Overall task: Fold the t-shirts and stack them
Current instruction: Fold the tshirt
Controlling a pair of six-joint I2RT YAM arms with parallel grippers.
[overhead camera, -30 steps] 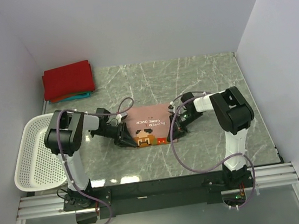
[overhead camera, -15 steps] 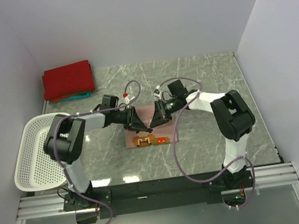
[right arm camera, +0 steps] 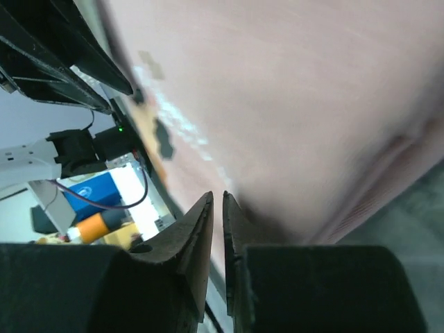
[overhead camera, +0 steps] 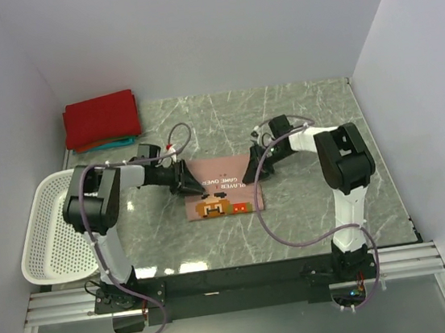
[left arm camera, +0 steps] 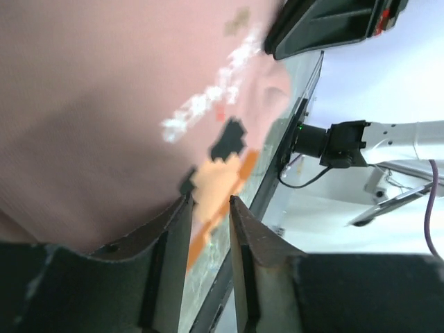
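Pulled apart after meeting over the middle a half-second back, leaving the left gripper [overhead camera: 196,187] at the left edge of the pink t-shirt [overhead camera: 223,170] and the right gripper [overhead camera: 247,178] at its right edge. Lies as a neat rectangle, print up, in the middle of the table [overhead camera: 307,124]. Holding nothing: left fingers [left arm camera: 173,243] parted a little, right fingers [right arm camera: 191,236] almost together, no cloth seen between. Seems finished as a fold; still to go, probably, onto the red t-shirt [overhead camera: 101,119] and teal t-shirt [overhead camera: 120,142] in the far left corner
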